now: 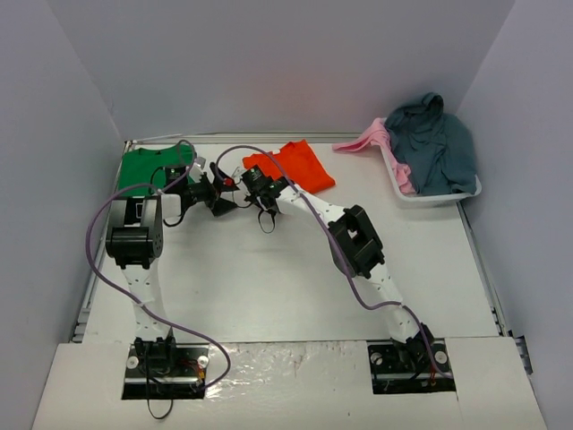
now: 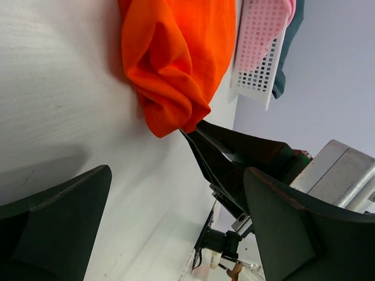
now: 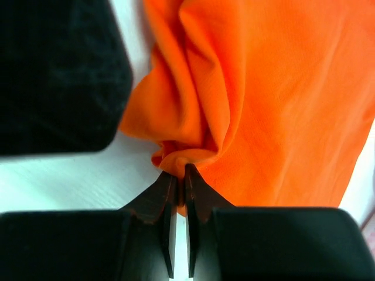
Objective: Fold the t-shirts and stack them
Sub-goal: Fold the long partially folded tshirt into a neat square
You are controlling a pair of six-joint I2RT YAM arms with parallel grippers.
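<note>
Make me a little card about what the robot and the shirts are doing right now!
orange t-shirt: crumpled, far middle of the table
green t-shirt: far left corner of the table
right fingers: shut, pinching the orange t-shirt's edge
left fingers: open, holding nothing, close to the orange t-shirt
basket: far right, holding a grey-blue garment and a pink cloth

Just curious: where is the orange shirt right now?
From above, the orange shirt lies at the far middle of the table, right of the green shirt, its corner pinched by the right gripper.
</note>
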